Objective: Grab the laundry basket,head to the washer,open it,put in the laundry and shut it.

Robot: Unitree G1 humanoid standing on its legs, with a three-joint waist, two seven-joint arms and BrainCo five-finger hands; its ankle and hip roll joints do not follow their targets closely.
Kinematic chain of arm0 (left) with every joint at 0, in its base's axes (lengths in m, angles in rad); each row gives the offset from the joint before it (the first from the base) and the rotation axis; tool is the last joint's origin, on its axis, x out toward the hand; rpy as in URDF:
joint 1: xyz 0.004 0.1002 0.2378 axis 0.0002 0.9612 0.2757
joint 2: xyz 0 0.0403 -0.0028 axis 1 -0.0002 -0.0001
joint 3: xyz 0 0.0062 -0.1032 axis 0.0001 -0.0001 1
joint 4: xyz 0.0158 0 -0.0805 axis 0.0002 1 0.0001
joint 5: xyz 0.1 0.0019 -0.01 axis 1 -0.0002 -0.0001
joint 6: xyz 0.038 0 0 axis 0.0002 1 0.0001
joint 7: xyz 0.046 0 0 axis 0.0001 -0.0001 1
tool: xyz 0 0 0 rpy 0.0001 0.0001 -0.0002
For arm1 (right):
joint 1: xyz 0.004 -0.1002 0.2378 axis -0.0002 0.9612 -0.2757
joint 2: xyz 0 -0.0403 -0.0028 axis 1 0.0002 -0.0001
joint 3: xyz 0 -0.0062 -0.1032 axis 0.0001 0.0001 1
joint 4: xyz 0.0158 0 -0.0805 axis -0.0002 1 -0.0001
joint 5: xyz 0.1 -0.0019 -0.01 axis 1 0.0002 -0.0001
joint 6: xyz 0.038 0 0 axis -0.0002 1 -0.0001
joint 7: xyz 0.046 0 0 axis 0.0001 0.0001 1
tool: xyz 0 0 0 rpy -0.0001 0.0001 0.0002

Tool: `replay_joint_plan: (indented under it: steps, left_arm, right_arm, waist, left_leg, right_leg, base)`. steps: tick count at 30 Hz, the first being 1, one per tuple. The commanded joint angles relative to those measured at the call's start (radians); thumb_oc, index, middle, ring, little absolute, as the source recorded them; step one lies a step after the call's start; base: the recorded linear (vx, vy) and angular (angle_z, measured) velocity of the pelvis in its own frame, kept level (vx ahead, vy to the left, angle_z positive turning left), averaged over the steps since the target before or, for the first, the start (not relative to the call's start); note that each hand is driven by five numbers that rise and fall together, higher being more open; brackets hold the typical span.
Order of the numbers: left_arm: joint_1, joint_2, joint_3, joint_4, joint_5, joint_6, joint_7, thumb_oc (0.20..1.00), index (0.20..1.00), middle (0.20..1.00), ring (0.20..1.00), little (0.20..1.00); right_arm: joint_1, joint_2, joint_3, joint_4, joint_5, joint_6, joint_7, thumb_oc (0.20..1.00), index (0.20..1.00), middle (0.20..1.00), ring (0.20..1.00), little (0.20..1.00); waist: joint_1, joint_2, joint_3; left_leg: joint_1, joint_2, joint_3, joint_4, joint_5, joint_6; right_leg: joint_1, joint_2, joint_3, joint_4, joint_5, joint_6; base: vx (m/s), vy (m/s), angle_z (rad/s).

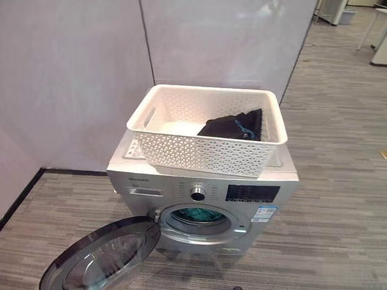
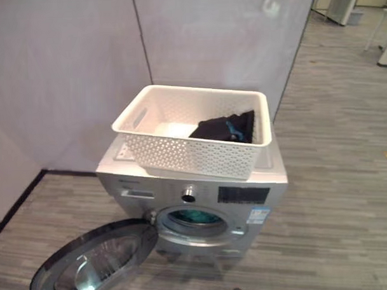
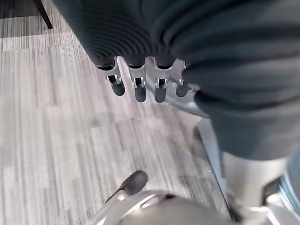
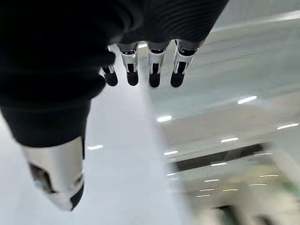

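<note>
Dark laundry (image 1: 234, 126) lies in the right half of the white laundry basket (image 1: 200, 154), which sits on top of the silver washer (image 1: 246, 194). Washer door (image 1: 99, 259) hangs open to the left; something teal shows inside the drum (image 1: 196, 215). Left hand (image 3: 140, 82): fingers relaxed, empty, above grey floor (image 3: 56, 117). Right hand (image 4: 145, 70): fingers loose, holding nothing; laundry well apart from both

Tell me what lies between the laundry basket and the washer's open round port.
The washer's front control panel: a detergent drawer, a dial and a dark display, seen in both eye views below the basket.
</note>
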Motion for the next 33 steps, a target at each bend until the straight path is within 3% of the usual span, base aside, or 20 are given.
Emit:
replay_joint_plan:
  steps: [1,2,3,7,12,22,24,29,33]
  left_arm:
    - [-0.009,0.084,0.028,0.025,-0.054,0.006,-0.031,1.000,1.000,1.000,1.000,1.000]
    - [-0.005,0.059,0.039,0.026,-0.062,0.005,-0.037,1.000,1.000,1.000,1.000,1.000]
    - [-0.001,0.075,0.034,0.031,-0.074,0.009,-0.054,1.000,1.000,1.000,1.000,1.000]
    - [0.002,0.072,0.039,0.029,-0.099,0.009,-0.073,1.000,1.000,1.000,1.000,1.000]
    - [0.004,0.084,0.025,0.028,-0.143,0.014,-0.107,1.000,1.000,1.000,1.000,1.000]
    - [0.003,0.083,0.016,0.020,-0.168,0.024,-0.135,1.000,1.000,1.000,1.000,1.000]
    - [0.003,0.097,0.016,0.013,-0.173,0.026,-0.144,1.000,1.000,1.000,1.000,1.000]
    - [-0.011,0.098,0.014,0.001,-0.170,0.024,-0.139,1.000,1.000,1.000,1.000,1.000]
    - [-0.019,0.136,0.023,-0.018,-0.165,0.017,-0.139,1.000,1.000,1.000,1.000,1.000]
  right_arm:
    - [-0.244,-0.058,0.293,0.044,0.052,-0.007,0.190,1.000,1.000,1.000,1.000,1.000]
    - [-0.381,-0.043,0.424,0.074,0.084,-0.008,0.183,1.000,1.000,1.000,1.000,1.000]
    - [-0.518,-0.002,0.600,0.102,0.122,-0.002,0.282,1.000,1.000,1.000,1.000,1.000]
    - [-0.730,0.061,0.839,0.132,0.199,0.000,0.369,1.000,1.000,1.000,1.000,1.000]
    - [-0.857,0.159,1.020,0.239,0.263,0.058,0.510,1.000,1.000,1.000,1.000,1.000]
    - [-0.903,0.192,1.139,0.217,0.276,0.125,0.635,1.000,1.000,1.000,1.000,1.000]
    - [-0.892,0.195,1.139,0.160,0.270,0.134,0.661,1.000,1.000,1.000,1.000,1.000]
    - [-0.873,0.183,1.139,0.012,0.343,0.132,0.681,1.000,1.000,1.000,1.000,1.000]
    - [-0.833,0.183,1.139,-0.109,0.356,0.146,0.742,1.000,1.000,1.000,1.000,1.000]
  waist:
    - [0.032,-0.097,0.056]
    - [0.018,-0.079,0.050]
    - [0.033,-0.097,0.054]
    - [0.044,-0.095,0.052]
    - [0.068,-0.114,0.058]
    - [0.075,-0.121,0.064]
    - [0.071,-0.138,0.064]
    - [0.068,-0.141,0.076]
    - [0.068,-0.184,0.086]
  left_leg:
    - [-0.047,-0.008,-0.026,-0.013,0.053,-0.038]
    - [-0.055,-0.008,-0.027,-0.013,0.057,-0.039]
    - [-0.059,-0.006,-0.033,-0.013,0.060,-0.041]
    - [-0.084,-0.004,-0.044,-0.013,0.068,-0.042]
    - [-0.109,-0.004,-0.064,-0.013,0.077,-0.046]
    - [-0.122,-0.002,-0.073,-0.013,0.078,-0.045]
    - [-0.128,-0.001,-0.070,-0.013,0.078,-0.044]
    - [-0.133,0.004,-0.065,-0.013,0.078,-0.043]
    - [-0.138,0.006,-0.061,-0.013,0.079,-0.043]
  right_leg:
    - [0.072,-0.005,-0.053,-0.058,0.142,0.044]
    - [0.067,-0.006,-0.055,-0.058,0.144,0.043]
    - [0.069,-0.007,-0.062,-0.060,0.147,0.044]
    - [0.056,-0.009,-0.073,-0.062,0.149,0.044]
    - [0.051,-0.011,-0.094,-0.068,0.148,0.040]
    - [0.046,-0.014,-0.105,-0.071,0.144,0.037]
    - [0.041,-0.014,-0.104,-0.073,0.143,0.036]
    - [0.030,-0.012,-0.097,-0.074,0.137,0.033]
    - [0.022,-0.010,-0.091,-0.076,0.135,0.031]
  base:
    - [-0.02,0.003,0.29]
    - [0.01,0.016,0.28]
    - [0.01,0.013,0.28]
    - [-0.01,0.007,0.05]
    - [-0.01,0.005,0.13]
    - [0.00,0.001,0.02]
    - [0.00,0.002,-0.02]
    - [0.00,0.001,-0.01]
    - [-0.02,0.004,-0.03]
